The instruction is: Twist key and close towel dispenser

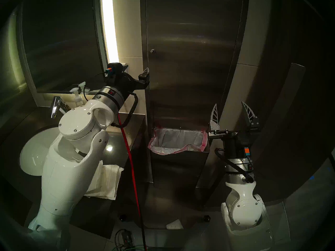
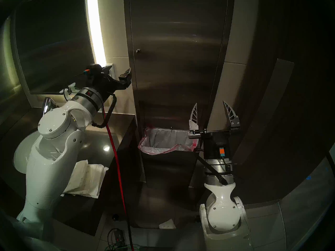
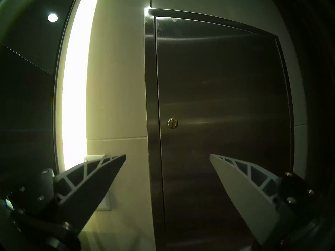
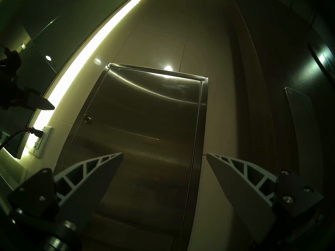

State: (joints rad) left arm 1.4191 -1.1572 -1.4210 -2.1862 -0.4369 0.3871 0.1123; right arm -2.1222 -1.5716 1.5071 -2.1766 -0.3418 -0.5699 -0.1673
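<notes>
Facing: the towel dispenser (image 1: 192,67), a tall narrow brushed-steel cabinet set in the wall, its long door lying flush in the frame.
Door look: dull grey steel with soft horizontal glints; a hinge strip runs down its right edge in my right wrist view.
Lock: a small round silver cylinder (image 3: 172,122) near the door's left edge, about mid-height of the door.
Key: the key (image 3: 174,122) sits in that cylinder, seen edge-on as a thin brass-gold sliver; its stamped head is too small to read.
Left jaws: my left gripper (image 3: 167,155) stands wide open with nothing between its 2 fingers, below the lock and apart from it, 1 finger over the wall tile and 1 over the door.
Right jaws: my right gripper (image 1: 229,109) is also spread wide and empty, pointing up beside the cabinet's lower right edge.
Below the door: a waste bin (image 1: 178,141) with a pink-edged liner.
Bench: a stack of white folded towels (image 1: 106,180) lies on the dark bench (image 1: 119,142) by the sink, left of the cabinet.
</notes>
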